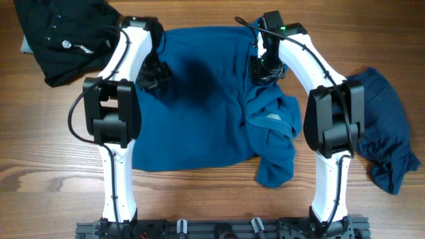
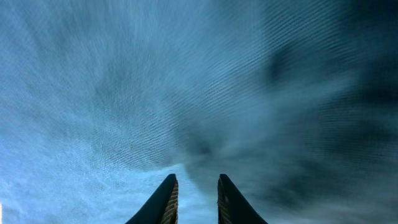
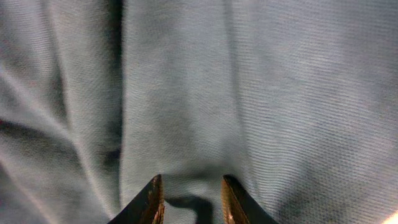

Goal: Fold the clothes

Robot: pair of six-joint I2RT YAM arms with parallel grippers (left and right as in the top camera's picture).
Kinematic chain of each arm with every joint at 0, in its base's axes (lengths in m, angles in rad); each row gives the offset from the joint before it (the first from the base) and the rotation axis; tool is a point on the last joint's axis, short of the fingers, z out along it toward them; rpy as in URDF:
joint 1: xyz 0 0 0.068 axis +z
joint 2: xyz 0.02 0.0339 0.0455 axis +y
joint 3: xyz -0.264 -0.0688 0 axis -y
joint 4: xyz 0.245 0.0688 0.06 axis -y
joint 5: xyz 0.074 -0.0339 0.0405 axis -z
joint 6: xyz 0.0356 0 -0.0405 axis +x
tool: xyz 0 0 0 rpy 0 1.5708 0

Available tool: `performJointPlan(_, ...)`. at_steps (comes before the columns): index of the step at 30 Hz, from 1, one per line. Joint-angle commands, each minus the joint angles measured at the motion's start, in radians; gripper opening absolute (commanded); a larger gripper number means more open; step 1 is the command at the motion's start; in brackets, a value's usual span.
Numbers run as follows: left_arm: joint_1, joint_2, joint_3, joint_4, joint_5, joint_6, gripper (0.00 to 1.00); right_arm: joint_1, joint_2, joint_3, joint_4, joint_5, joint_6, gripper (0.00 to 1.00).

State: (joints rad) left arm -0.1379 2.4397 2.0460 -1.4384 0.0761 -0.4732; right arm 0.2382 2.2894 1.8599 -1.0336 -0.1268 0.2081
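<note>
A mid-blue T-shirt [image 1: 199, 113] lies spread across the middle of the table, its right side folded over into a rumpled flap. My left gripper [image 1: 154, 76] moves just above the shirt's upper left part. In the left wrist view, cloth [image 2: 124, 93] fills the frame and creases run toward the nearly closed fingertips [image 2: 197, 186], with fabric beyond the narrow gap. At the shirt's upper right, my right gripper [image 1: 264, 66] sits on the cloth. The right wrist view shows creased fabric [image 3: 249, 93] beyond that gripper's fingers [image 3: 191, 186]. A darker blue garment [image 1: 388, 143] lies crumpled at the far right.
A black garment [image 1: 63, 33] with a small white logo sits bunched at the back left corner. The wooden table [image 1: 40, 166] shows bare on the left and along the front. Both arm bases stand at the front edge.
</note>
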Motion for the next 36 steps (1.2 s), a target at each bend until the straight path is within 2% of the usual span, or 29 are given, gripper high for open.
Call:
performJointPlan(1, 0.0, -0.022, -0.031, 0.002, -0.025, -0.003, 0.21, -0.009, -0.005, -0.005, -0.019, 0.072, 0.043, 0.33)
performJointPlan(6, 0.0, -0.024, -0.03, -0.049, -0.03, 0.024, 0.27, -0.01, -0.092, -0.005, -0.073, 0.111, 0.055, 0.44)
performJointPlan(9, 0.0, -0.031, -0.03, -0.07, -0.036, 0.021, 0.2, -0.01, -0.182, -0.005, -0.112, 0.148, 0.061, 0.54)
performJointPlan(12, -0.005, -0.064, -0.03, -0.06, -0.036, 0.019, 0.2, -0.009, -0.294, -0.005, -0.142, 0.156, 0.082, 0.6)
performJointPlan(17, -0.009, -0.184, -0.03, -0.047, -0.036, 0.02, 0.23, -0.009, -0.464, -0.005, -0.197, 0.135, 0.083, 0.82)
performJointPlan(21, -0.021, -0.369, -0.03, -0.093, -0.04, 0.02, 0.25, -0.006, -0.568, -0.005, -0.337, 0.036, 0.083, 0.84)
performJointPlan(27, -0.08, -0.581, -0.031, -0.195, -0.079, 0.019, 0.36, 0.056, -0.585, -0.016, -0.47, -0.032, 0.078, 0.83)
performJointPlan(28, -0.101, -0.622, -0.031, -0.212, -0.081, 0.017, 0.38, 0.082, -0.585, -0.026, -0.473, -0.032, 0.077, 0.83)
performJointPlan(30, -0.136, -0.677, -0.031, -0.23, -0.082, 0.004, 0.5, 0.129, -0.585, -0.042, -0.456, -0.032, 0.083, 0.83)
performJointPlan(33, -0.188, -0.74, -0.063, -0.241, -0.089, -0.012, 0.84, 0.206, -0.585, -0.08, -0.409, -0.031, 0.105, 0.83)
performJointPlan(34, -0.203, -0.758, -0.089, -0.241, -0.089, -0.015, 0.92, 0.227, -0.585, -0.096, -0.392, -0.032, 0.112, 0.84)
performJointPlan(36, -0.23, -0.793, -0.18, -0.22, -0.092, -0.043, 0.94, 0.26, -0.585, -0.145, -0.341, -0.031, 0.134, 0.86)
